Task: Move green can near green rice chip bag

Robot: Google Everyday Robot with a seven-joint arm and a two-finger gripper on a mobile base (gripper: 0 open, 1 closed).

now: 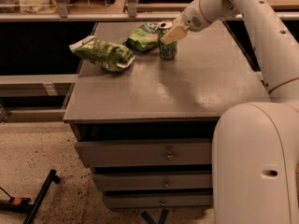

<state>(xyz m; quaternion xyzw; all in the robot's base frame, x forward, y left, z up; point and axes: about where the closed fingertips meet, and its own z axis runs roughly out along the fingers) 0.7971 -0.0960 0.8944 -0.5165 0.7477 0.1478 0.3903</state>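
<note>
The green can (pixel 167 46) stands upright on the grey cabinet top (pixel 187 85) at the back, its silver top showing. It is right next to the green rice chip bag (pixel 144 37), which lies just to its left, close or touching. My gripper (pixel 171 33) comes in from the upper right and sits at the can's upper part, its beige end overlapping the can's right side.
A longer green bag with pale patches (pixel 103 54) lies at the left of the top, near the left edge. My white arm and base (pixel 257 162) fill the right side. Drawers (pixel 145 153) front the cabinet. A black stand (pixel 32 202) lies on the floor at the lower left.
</note>
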